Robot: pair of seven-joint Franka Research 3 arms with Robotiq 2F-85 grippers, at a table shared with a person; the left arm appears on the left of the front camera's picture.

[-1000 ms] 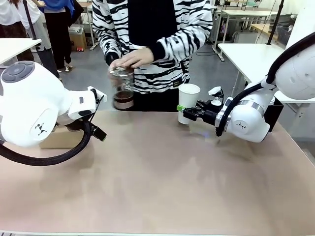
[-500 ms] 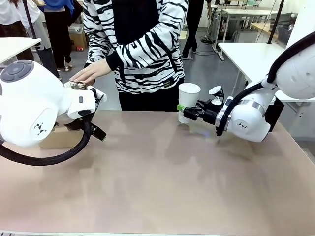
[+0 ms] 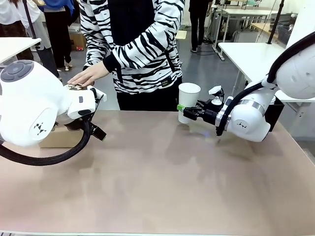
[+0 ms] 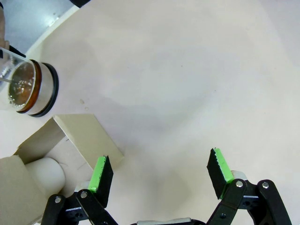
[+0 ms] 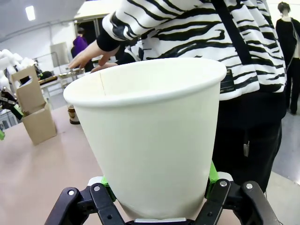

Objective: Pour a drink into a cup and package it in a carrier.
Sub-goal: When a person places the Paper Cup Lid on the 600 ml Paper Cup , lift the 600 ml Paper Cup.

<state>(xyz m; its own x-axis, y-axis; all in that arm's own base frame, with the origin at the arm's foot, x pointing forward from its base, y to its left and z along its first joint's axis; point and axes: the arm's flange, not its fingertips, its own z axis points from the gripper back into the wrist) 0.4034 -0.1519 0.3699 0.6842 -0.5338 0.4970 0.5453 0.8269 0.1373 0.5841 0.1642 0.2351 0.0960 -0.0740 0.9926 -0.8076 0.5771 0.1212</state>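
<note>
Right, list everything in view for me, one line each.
cup: one, white paper, at the table's far edge, gripped by the right tool
glass jug: one, clear, far left of the table, close to the carrier
drink: one lot, dark brown, inside the jug
carrier: one, brown cardboard, left side of the table
table: one, beige, under all of it
other tables: several, white, farther off in the room
person's hands: two, striped black-and-white sleeves, over the jug's top
left tool: one, black with green pads, open, above bare table next to the carrier
right tool: one, black with green pads, shut on the cup
</note>
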